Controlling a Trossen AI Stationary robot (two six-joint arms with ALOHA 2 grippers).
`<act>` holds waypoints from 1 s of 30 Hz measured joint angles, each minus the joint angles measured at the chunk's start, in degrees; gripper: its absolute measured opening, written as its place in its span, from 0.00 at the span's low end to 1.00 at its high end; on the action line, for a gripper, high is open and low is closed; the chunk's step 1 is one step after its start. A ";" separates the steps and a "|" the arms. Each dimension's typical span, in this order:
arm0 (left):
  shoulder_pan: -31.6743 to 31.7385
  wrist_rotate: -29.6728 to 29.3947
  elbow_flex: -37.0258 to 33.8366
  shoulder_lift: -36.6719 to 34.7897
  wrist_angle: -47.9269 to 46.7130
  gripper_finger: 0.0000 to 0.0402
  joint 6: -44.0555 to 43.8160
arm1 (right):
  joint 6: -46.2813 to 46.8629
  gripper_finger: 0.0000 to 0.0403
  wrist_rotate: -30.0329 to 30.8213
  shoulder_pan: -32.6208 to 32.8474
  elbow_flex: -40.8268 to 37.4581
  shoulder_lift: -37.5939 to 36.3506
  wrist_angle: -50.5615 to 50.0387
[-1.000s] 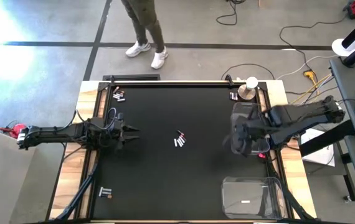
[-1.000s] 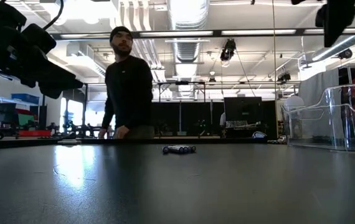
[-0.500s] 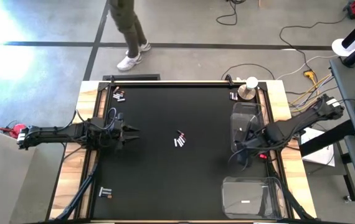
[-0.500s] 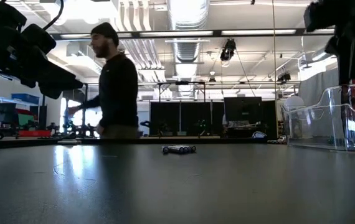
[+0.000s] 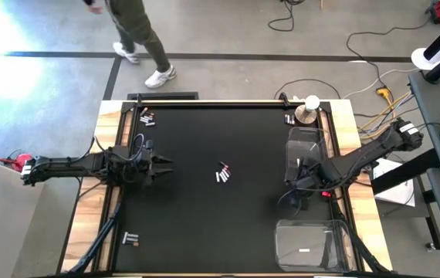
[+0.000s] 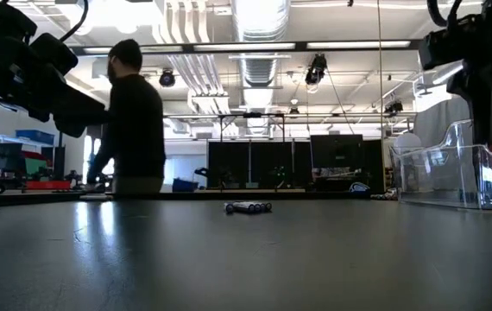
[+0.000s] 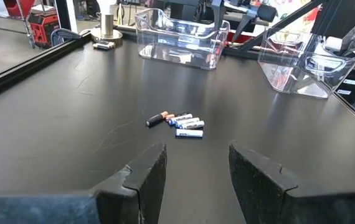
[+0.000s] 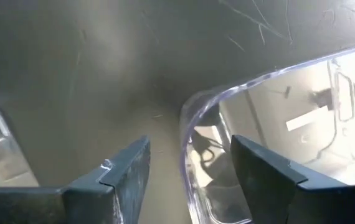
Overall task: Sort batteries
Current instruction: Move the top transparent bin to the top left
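- Left gripper (image 7: 193, 171) sits over the left-middle of the black table (image 5: 204, 224), jaws spread apart with nothing in them.
- Straight out in front of it, well apart from the fingers, is the central bunch of batteries (image 7: 179, 122) near the middle of the table. It's a handful lying side by side, some white, a couple dark with copper ends. The gap between the jaws lines up roughly with them.
- Right gripper (image 8: 187, 168) is down at the right edge, between the two clear bins (image 5: 306, 150). Its jaws are apart, and the rounded corner of the nearer bin (image 8: 277, 118) sits right at the gap. Can't tell if a finger actually touches the plastic. No battery between these jaws.
- That nearer bin has only a flat white strip (image 5: 305, 250) in it.
- More batteries are scattered around: a bunch at the far-left corner (image 5: 147, 117), a few at the near-left (image 5: 131, 240), a couple at the far right (image 5: 289, 119) next to a small round stand (image 5: 307, 113).
- A person (image 6: 132, 121) is walking past the far side of the table.
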 joint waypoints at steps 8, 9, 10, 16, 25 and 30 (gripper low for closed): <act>0.01 0.00 0.00 0.00 0.00 0.39 0.00 | -0.18 0.39 -0.08 0.02 0.00 4.50 0.42; 0.02 0.00 0.00 0.00 0.00 0.39 0.00 | -0.18 0.36 -0.33 0.00 0.00 4.89 0.45; -0.01 0.00 0.00 0.00 0.00 0.39 0.01 | -0.14 0.34 -0.44 0.02 0.00 5.17 0.49; 0.01 0.00 0.00 0.00 0.00 0.39 -0.01 | -0.13 0.20 -1.56 0.02 0.00 5.72 0.56; 0.00 0.01 0.00 0.00 0.00 0.39 0.00 | 0.09 0.05 -4.02 0.00 0.00 5.60 0.62; 0.01 0.01 0.00 0.00 0.00 0.39 0.00 | 0.09 0.03 -6.45 0.00 1.09 5.64 0.45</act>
